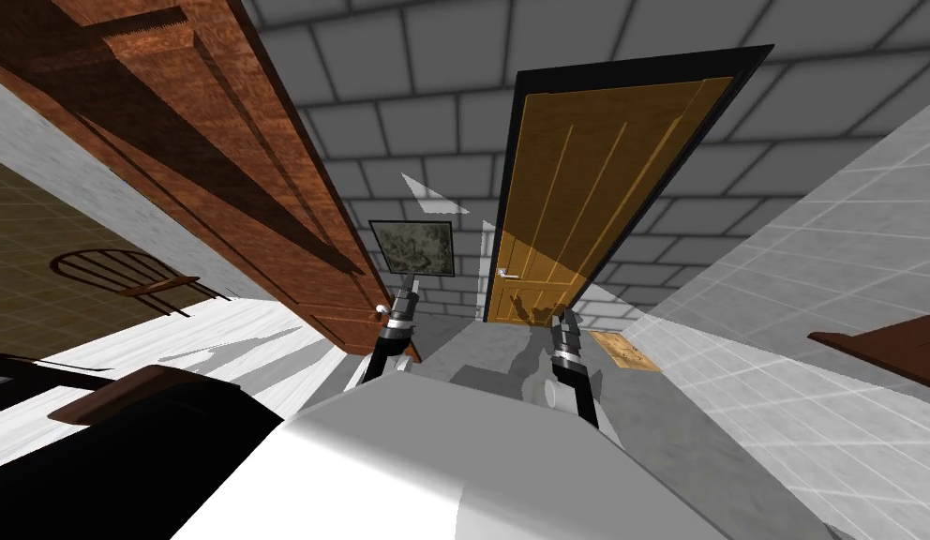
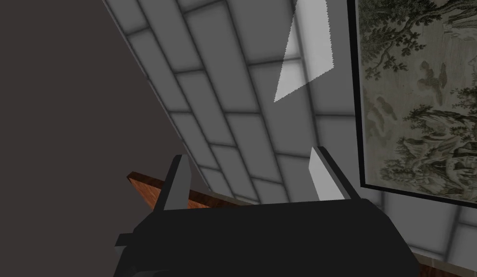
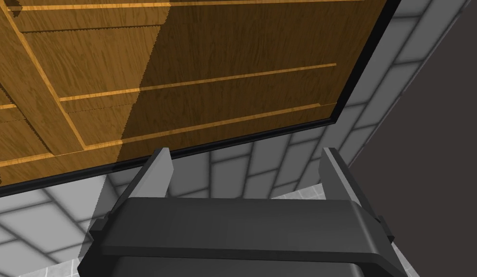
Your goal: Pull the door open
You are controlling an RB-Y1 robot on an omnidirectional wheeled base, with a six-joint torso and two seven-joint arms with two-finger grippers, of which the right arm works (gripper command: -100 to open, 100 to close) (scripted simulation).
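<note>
Ahead, the orange-brown door [image 1: 594,169] stood in its black frame [image 1: 641,71]; the head view gave its silver handle [image 1: 508,274]. Right gripper [image 3: 247,153] faced the door panels, fingers wide apart, empty. Left gripper [image 2: 249,155] was likewise spread, holding nothing.

A framed picture [image 1: 412,247] hangs on the grey wall [image 1: 407,112], wooden chair [image 1: 126,272] and floor mat [image 1: 625,352] well apart.

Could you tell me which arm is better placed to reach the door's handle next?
Probably the right: the right gripper is open and faces the yellow-brown door, nearer its handle; the left gripper faces the grey wall.
</note>
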